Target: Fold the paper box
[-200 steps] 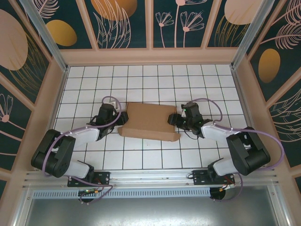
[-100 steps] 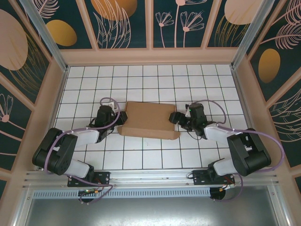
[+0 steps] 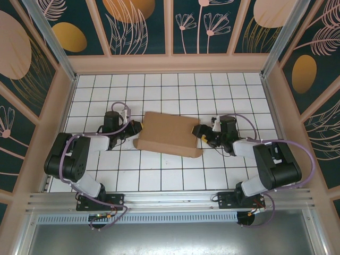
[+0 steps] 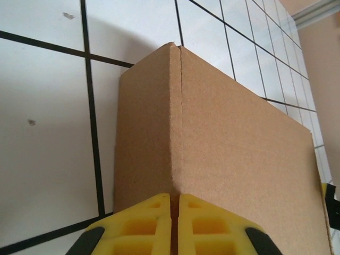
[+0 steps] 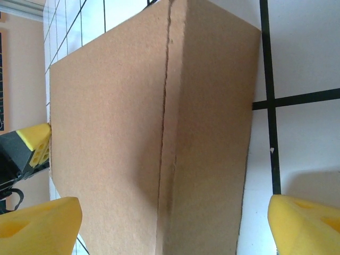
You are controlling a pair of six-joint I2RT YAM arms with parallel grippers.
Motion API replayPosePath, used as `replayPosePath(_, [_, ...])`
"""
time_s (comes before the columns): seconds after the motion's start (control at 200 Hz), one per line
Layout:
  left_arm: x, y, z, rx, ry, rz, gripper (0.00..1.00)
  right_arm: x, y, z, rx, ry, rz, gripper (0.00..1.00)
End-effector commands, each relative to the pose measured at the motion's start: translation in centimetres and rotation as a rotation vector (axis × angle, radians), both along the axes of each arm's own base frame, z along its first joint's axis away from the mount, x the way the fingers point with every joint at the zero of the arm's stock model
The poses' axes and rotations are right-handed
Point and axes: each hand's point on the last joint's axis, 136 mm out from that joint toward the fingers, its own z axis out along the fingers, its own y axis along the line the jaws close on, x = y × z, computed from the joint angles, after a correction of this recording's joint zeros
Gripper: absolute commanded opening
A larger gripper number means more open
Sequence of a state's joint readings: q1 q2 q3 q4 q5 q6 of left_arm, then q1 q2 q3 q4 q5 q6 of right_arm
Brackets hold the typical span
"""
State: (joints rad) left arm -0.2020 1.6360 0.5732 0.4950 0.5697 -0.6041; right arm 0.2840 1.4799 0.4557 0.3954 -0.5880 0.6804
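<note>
The paper box [image 3: 169,134] is plain brown cardboard, lying closed in the middle of the tiled floor. My left gripper [image 3: 136,127] meets its left end. In the left wrist view its yellow fingers [image 4: 143,220] are pressed together on the box's ridged edge [image 4: 175,122], with only a thin strip of cardboard between them. My right gripper [image 3: 200,133] is at the box's right end. In the right wrist view its yellow fingertips [image 5: 40,223] stand wide apart with the box [image 5: 159,133] between them, touching neither.
White tiled floor [image 3: 159,90] with black grid lines lies all round the box, walled by a beige rim [image 3: 170,64] and patterned panels. The left gripper's yellow tip [image 5: 33,144] shows past the box's far end in the right wrist view.
Both arms have turned their grippers at the box's ends. The left wrist has moved up and left, the right wrist outward to the right. The box has turned slightly.
</note>
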Motion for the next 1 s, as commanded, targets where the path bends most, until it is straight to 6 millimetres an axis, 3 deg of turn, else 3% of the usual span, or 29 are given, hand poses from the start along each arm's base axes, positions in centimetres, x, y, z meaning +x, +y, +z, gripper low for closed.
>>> replayPosePath(0.0, [-1.2,0.2,-3.2,0.049,0.114,-0.05,0.12,-0.7,-0.1,-1.4,-0.067,0.029,0.012,0.92])
replayPosePath(0.165, [1.8,0.9,-1.4,0.141,0.025,-0.035,0.27,0.5,-3.0,2.2,-0.285,-0.121,-0.117,0.91])
replayPosePath(0.325, [5.0,1.1,1.4,0.165,-0.051,0.011,0.38,0.5,-2.9,5.7,-0.51,-0.264,-0.096,0.88])
replayPosePath(0.43, [5.7,2.0,4.1,0.188,-0.102,0.081,0.42,-0.2,0.3,8.7,-0.672,-0.465,0.022,0.85])
replayPosePath(0.505, [5.5,3.8,6.5,0.234,-0.137,0.172,0.42,-0.7,3.3,9.5,-0.719,-0.583,0.163,0.81])
replayPosePath(0.59, [4.8,5.2,8.9,0.277,-0.153,0.237,0.36,-2.3,7.7,10.3,-0.761,-0.842,0.41,0.8])
replayPosePath(0.681, [3.5,5.1,10.4,0.295,-0.108,0.216,0.35,-4.3,10.7,10.5,-0.818,-1.157,0.642,0.82])
replayPosePath(0.766, [1.9,4.2,11.4,0.278,-0.11,0.139,0.37,-5.3,12.1,9.3,-0.835,-1.302,0.816,0.84])
replayPosePath(0.996, [-0.9,6.0,13.4,0.268,-0.298,0.231,0.38,-4.4,14.0,5.2,-0.857,-1.289,1.042,0.85])
